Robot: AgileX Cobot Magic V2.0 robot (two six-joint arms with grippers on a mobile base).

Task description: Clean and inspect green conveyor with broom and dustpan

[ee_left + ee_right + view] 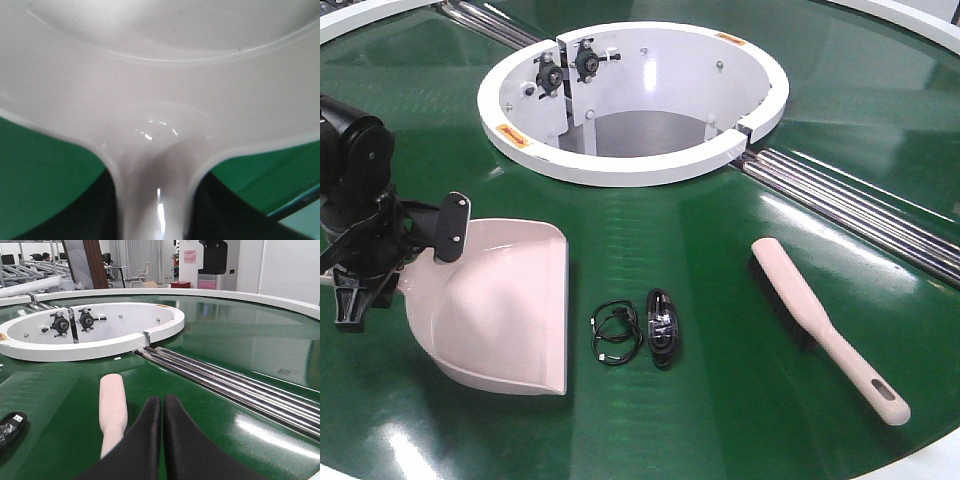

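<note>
A pale pink dustpan (pixel 500 300) is held just above the green conveyor (pixel 720 250) at the left, its mouth facing right. My left gripper (pixel 420 250) is shut on its handle; in the left wrist view the handle (pixel 152 200) runs between the dark fingers. A pink hand broom (pixel 820 325) with black bristles lies flat at the right, handle toward the front. My right gripper (pixel 162 401) is shut and empty, over the belt, with the broom (pixel 112 407) just to its left. The right gripper is out of the front view.
A coiled black cable (pixel 615 333) and a black bagged item (pixel 661 325) lie between dustpan and broom. A white ring wall (pixel 640 165) encloses the conveyor's centre opening. Metal rollers (pixel 860 210) cross the belt at the right rear, also in the right wrist view (pixel 225 380).
</note>
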